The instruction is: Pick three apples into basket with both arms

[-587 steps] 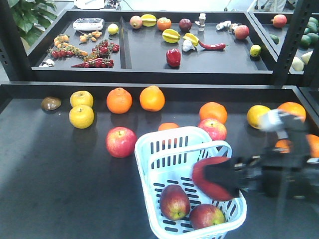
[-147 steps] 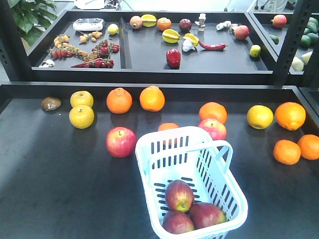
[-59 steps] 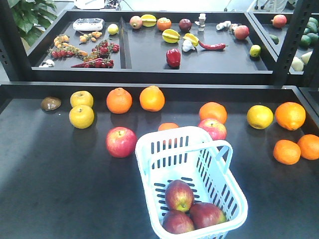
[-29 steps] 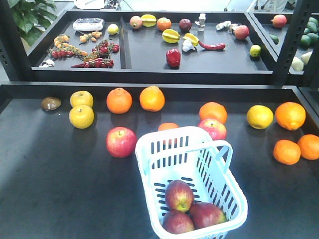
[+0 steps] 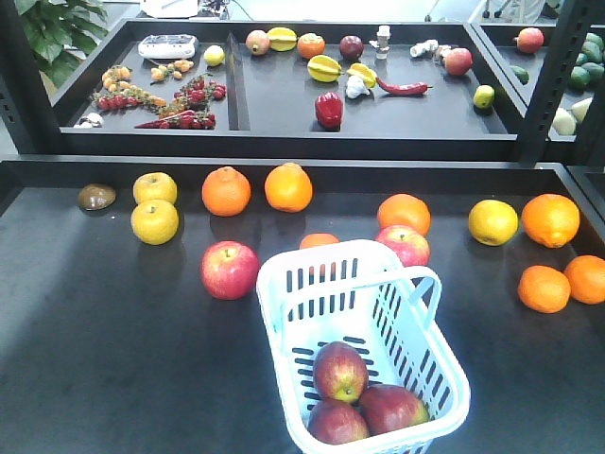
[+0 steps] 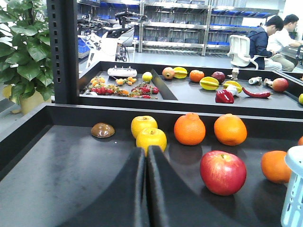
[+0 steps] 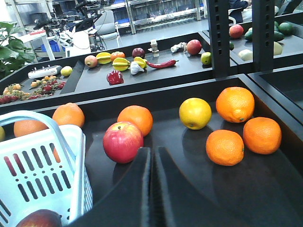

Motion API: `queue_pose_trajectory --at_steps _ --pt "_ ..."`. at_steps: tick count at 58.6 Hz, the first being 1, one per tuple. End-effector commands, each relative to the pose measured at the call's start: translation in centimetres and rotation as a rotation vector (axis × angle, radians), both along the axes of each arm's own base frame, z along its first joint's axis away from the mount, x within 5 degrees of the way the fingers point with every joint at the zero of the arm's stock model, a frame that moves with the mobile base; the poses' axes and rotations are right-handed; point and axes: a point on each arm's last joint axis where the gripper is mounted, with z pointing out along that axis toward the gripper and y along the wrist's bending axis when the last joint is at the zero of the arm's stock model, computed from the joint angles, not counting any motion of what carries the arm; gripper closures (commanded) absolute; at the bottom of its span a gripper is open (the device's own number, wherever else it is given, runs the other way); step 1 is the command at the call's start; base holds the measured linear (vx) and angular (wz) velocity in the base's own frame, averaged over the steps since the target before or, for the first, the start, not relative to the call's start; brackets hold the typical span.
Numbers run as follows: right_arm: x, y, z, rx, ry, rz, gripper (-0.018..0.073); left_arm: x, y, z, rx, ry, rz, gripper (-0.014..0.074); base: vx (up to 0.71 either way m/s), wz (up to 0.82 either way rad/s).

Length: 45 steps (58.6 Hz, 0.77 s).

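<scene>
On the dark surface [image 5: 104, 359] sits the basket [image 5: 397, 284], with the 3 apples [image 5: 341, 372] touching one another at its near end. The left pincer [image 6: 145, 163] and right pincer [image 7: 153, 163] are each pressed together, empty, low over the surface.

Slotted plastic basket [image 5: 378, 284], glossy apples [image 5: 364, 402], seemingly matt shelf [image 5: 113, 331]

No readable text

Nothing legible is showing on the basket [image 5: 397, 293], the fruit, the shelf posts or the distant racks; any markings there are appearing too small and blurred.
</scene>
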Motion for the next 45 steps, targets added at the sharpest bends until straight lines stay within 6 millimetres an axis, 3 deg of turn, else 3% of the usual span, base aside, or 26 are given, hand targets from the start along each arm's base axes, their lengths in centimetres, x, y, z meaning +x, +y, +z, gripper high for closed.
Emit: queue_pose_trajectory --at_steps 1,45 --pt "0.02 0.05 0.34 -0.008 -0.077 0.004 0.0564 -0.25 -0.01 1.61 -0.01 -0.113 0.0 0.0602 0.0 0.0" --pt "0.02 0.05 0.34 -0.008 -0.077 0.004 0.0564 -0.25 -0.01 1.61 -0.01 -0.113 0.0 0.0602 0.0 0.0"
